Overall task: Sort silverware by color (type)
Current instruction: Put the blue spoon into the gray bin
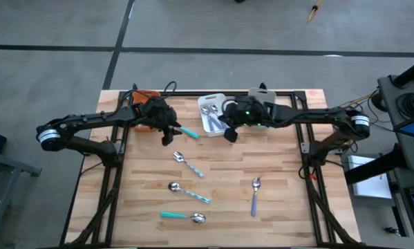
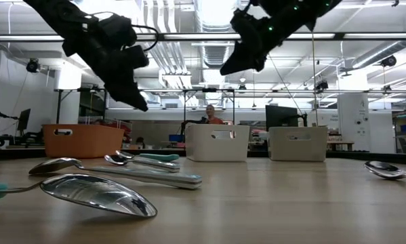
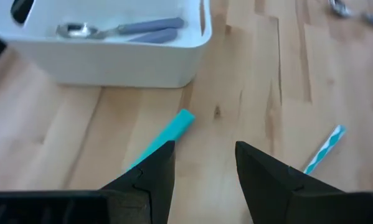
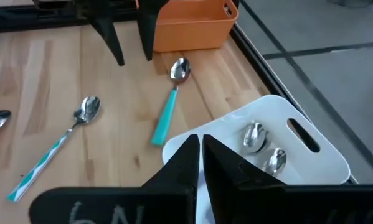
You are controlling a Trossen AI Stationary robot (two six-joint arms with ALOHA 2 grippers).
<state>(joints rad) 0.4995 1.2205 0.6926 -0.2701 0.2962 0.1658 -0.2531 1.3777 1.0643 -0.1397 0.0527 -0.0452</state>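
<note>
Near the table's far edge, at about twelve o'clock on the wooden table [image 1: 276, 173], both arms are at work. The left gripper [image 1: 168, 135] hangs just above a teal-handled spoon [image 1: 186, 131] that lies on the wood beside the orange bin [image 1: 148, 99], its fingers [image 3: 150, 177] spread with a clear gap between them and nothing in it. The right gripper [image 1: 230, 133] hovers by the near edge of the white bin [image 1: 211, 115], fingers pressed together and empty; lavender-handled spoons [image 4: 254, 135] already lie in that bin.

The step in hand looks like the pick of the teal spoon — the left arm is lined up over its handle but has not closed. Next it would need to drop until the handle sits between the fingers, pinch, lift, and carry it to the bin for teal, probably the orange one just behind it.

Four pieces wait on the open wood toward six o'clock: a striped spoon [image 1: 187, 163] near the centre, a second striped spoon [image 1: 188, 191] below it, another teal spoon [image 1: 182, 217] nearest the front edge, and a lavender spoon [image 1: 255, 196] off at four o'clock — work for the right arm, by my judgement.
</note>
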